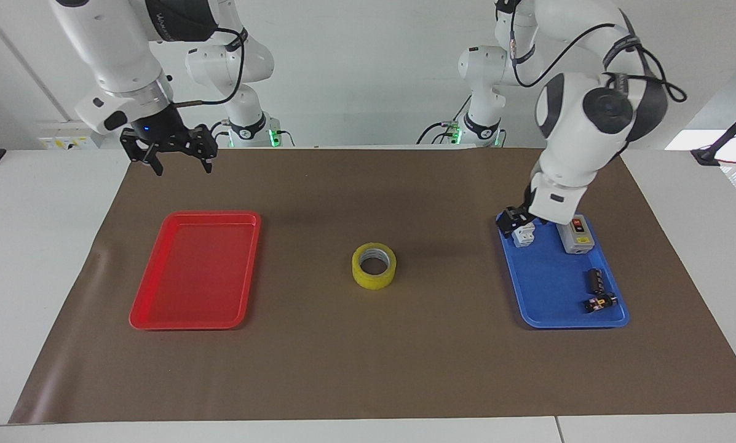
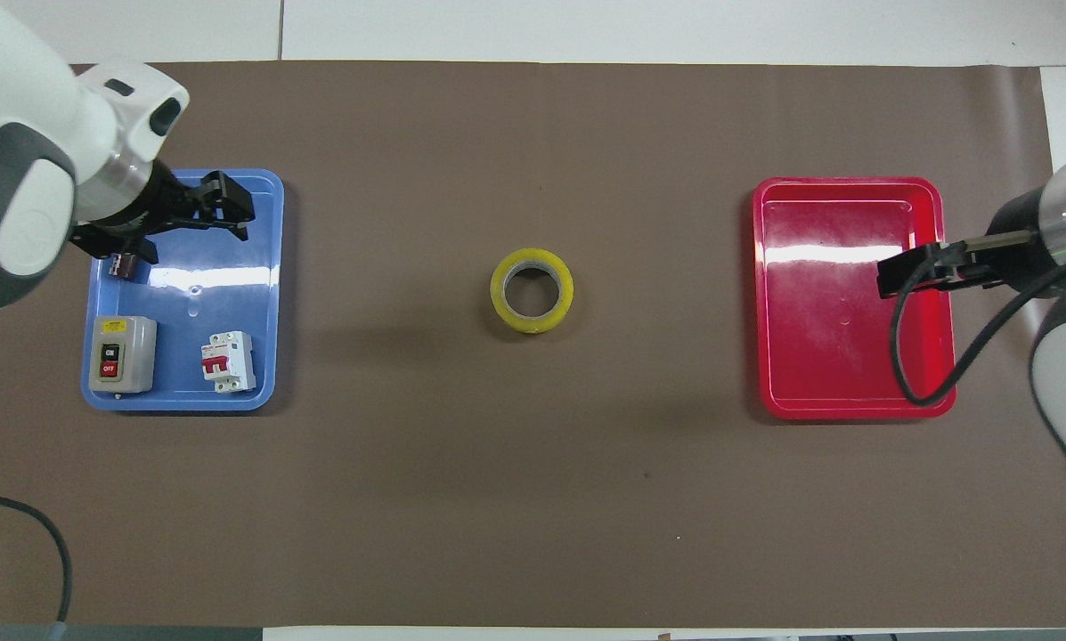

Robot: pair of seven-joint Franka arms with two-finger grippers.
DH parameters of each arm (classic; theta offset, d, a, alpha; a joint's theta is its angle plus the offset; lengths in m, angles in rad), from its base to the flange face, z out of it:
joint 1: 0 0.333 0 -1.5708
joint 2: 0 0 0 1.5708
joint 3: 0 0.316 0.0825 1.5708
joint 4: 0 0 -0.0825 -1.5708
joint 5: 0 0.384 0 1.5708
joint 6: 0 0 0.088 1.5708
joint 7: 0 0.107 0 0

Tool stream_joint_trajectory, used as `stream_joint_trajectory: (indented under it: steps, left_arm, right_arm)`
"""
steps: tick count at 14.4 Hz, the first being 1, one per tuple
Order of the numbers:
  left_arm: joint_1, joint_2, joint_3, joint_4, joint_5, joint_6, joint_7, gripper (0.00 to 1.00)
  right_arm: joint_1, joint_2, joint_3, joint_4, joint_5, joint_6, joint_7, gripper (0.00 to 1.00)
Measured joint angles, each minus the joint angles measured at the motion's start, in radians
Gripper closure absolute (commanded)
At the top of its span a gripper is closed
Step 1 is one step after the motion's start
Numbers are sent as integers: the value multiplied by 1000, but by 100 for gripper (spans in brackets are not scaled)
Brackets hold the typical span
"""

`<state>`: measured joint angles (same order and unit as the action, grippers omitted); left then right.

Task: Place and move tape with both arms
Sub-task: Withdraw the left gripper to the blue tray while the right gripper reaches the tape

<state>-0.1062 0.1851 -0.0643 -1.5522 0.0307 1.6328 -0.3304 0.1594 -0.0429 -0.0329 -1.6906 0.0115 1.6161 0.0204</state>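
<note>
Midway between trays, tape [image 1: 374, 266] lies flat on brown mat [image 1: 368, 369], untouched, hole up. Left gripper [image 1: 514, 219] hangs over blue tray [image 1: 546, 295] at left arm's end, above white breaker [image 1: 523, 234]; fingers spread, holding nothing. Grey switch box [image 1: 575, 234] sits beside breaker. Right gripper [image 1: 180, 161] up in air, fingers [image 1: 207, 165] apart, empty, over red tray [image 1: 195, 271].

Grey switch box [image 2: 121, 354] in blue tray [image 2: 270, 294]: buttons marked "ON", "OFF".
</note>
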Motion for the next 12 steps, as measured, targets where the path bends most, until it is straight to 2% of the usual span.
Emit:
stream_joint_trajectory:
  steps: [2, 4, 7, 9, 12]
  left_arm:
    - [57, -48, 0, -7, -1, -78, 118, 0]
    - [59, -107, -4, -40, -2, -142, 149, 0]
    - [44, -182, -19, -121, -2, -154, 149, 0]
    - [37, -196, -20, -144, -2, -152, 153, 0]
    - [36, -196, -12, -158, -22, -99, 159, 0]
  right_arm:
    - [90, 21, 4, -65, 4, 110, 3, 0]
    - [184, 75, 7, -130, 5, 251, 37, 0]
    - [308, 169, 8, -196, 5, 432, 128, 0]
    - [376, 223, 9, -214, 4, 531, 199, 0]
    - [406, 318, 8, -198, 3, 656, 277, 0]
